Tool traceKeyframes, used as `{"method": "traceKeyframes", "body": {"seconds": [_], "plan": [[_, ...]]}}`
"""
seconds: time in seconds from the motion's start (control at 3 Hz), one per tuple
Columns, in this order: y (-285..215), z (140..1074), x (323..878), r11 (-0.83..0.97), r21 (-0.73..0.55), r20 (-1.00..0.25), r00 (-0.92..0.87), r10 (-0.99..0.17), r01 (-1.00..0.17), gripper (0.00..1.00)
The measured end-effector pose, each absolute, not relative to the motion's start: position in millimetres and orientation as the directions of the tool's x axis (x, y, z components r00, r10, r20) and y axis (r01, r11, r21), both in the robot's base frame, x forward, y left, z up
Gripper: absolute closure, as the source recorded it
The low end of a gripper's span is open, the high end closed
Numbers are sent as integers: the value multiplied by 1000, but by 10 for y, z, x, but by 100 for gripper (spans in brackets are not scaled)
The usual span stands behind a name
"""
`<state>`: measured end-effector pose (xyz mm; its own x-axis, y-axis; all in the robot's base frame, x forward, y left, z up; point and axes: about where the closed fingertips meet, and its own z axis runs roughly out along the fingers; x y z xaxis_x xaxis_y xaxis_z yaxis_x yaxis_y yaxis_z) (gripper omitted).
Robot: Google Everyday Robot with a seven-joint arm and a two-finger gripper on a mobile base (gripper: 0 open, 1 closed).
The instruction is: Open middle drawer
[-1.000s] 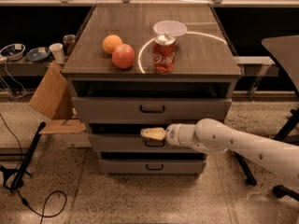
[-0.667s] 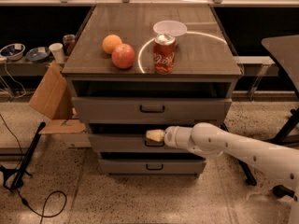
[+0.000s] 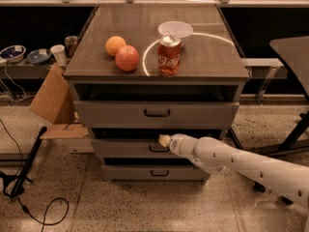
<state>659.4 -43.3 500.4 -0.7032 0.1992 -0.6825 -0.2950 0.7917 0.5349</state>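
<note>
The grey cabinet [image 3: 154, 115] has three drawers. The middle drawer [image 3: 125, 148] has a plain grey front and a small dark bar handle [image 3: 158, 149] at its centre. My gripper [image 3: 165, 140] reaches in from the right on a white arm [image 3: 236, 163]. Its pale tip sits at the top edge of the middle drawer front, just above the handle. The top drawer [image 3: 154, 113] is above it and the lowest drawer [image 3: 154, 173] below it.
On the cabinet top stand a red soda can [image 3: 169, 55], a white bowl [image 3: 175, 29], an apple [image 3: 127, 58] and an orange [image 3: 115, 45]. A cardboard box [image 3: 54, 100] leans at the left. A dark table [image 3: 292, 47] stands at the right. Cables lie on the floor [image 3: 43, 211].
My gripper has moved a little to the right and down along the middle drawer front, staying just above the handle.
</note>
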Motion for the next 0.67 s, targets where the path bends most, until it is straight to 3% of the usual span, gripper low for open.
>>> {"method": "traceKeyframes", "body": {"seconds": [0.67], "plan": [[-636, 5008, 6894, 842, 496, -761, -573, 305, -211, 100]]}}
